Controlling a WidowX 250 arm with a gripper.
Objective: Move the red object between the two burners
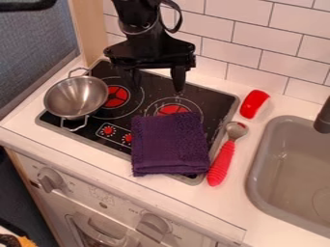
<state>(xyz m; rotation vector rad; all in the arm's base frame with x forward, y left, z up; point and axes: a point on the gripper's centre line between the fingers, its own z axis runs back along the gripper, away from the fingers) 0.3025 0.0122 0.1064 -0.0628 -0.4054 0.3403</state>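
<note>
My gripper [156, 82] hangs over the back of the black stove top [222, 101], its two fingers apart with nothing between them. Below it are the left burner [117, 96] and the right burner [172, 109], each with a red centre. The red object [254, 103], rounded and with a pale patch, lies on the white counter just right of the stove's back corner, well to the right of the gripper. A folded purple cloth [169, 144] covers the front right of the stove and touches the right burner's front edge.
A metal pot [76, 98] with two handles stands on the left of the stove, beside the left burner. A spoon with a red handle [221, 164] lies along the stove's right edge. The grey sink [254, 169] is at the right, under a black faucet [323, 118]. A tiled wall rises behind.
</note>
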